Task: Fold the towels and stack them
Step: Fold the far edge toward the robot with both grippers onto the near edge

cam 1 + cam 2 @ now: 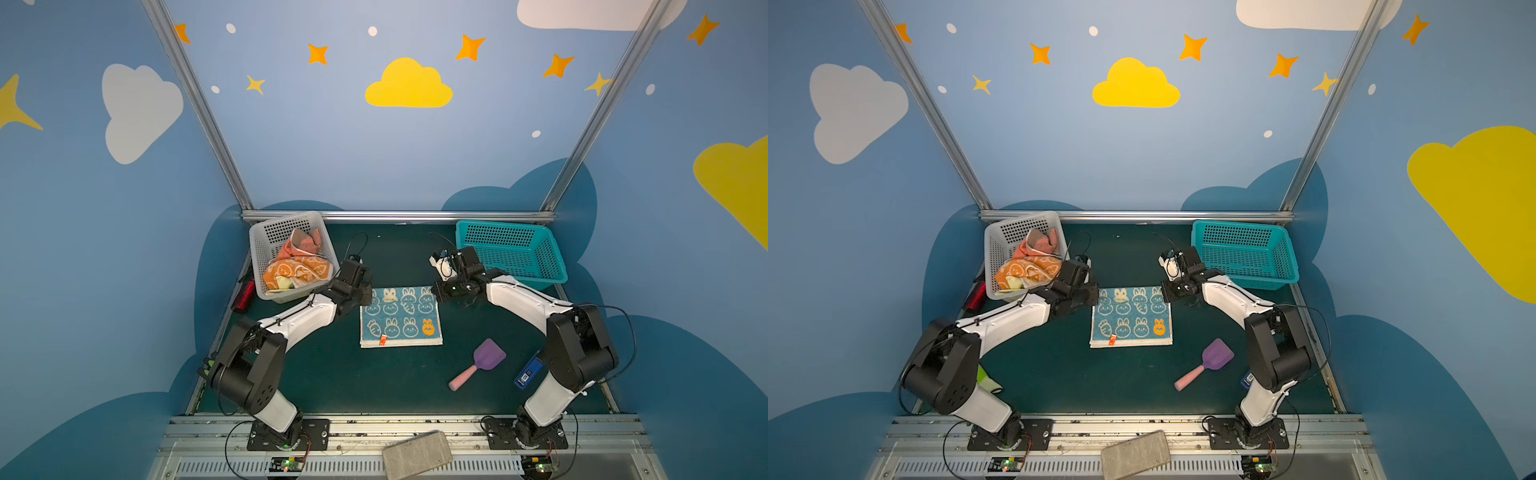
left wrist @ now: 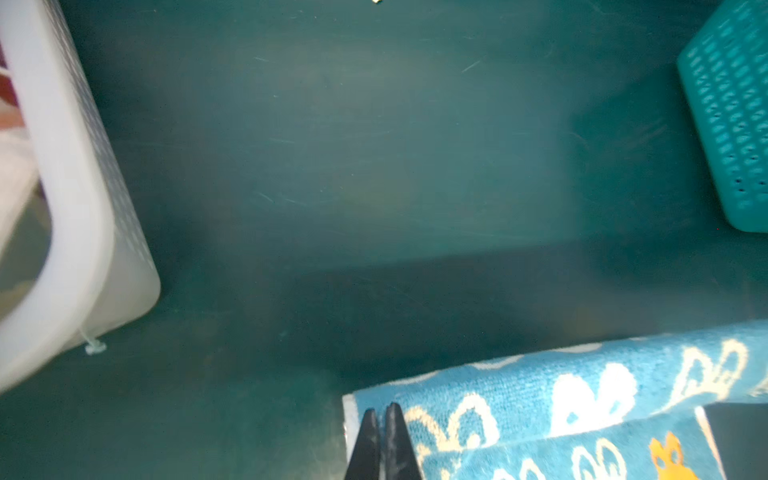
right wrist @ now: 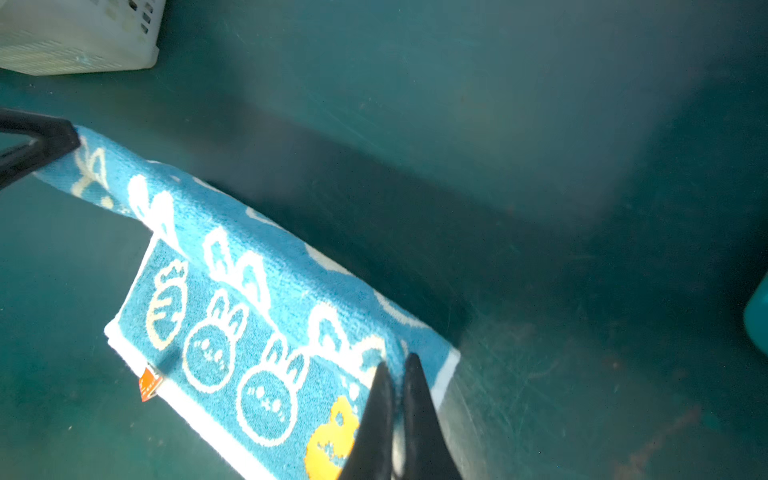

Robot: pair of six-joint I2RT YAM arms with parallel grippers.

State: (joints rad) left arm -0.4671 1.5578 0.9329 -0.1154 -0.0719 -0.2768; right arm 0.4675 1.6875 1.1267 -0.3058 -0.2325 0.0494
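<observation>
Left gripper (image 2: 384,409) and right gripper (image 3: 397,361) pinch the blue towel (image 1: 399,320) by its far corners.
Both jaws are closed on the cloth at mid-table, probably to keep its raised edge taut for an even fold. The orange tag (image 3: 149,382) is too blurred to read. Other towels (image 1: 297,266) wait in the white basket (image 1: 259,257).

Both arms reach inward, elbows out; left end effector (image 2: 381,409) clamped tight; right end effector (image 3: 397,361) likewise.
</observation>
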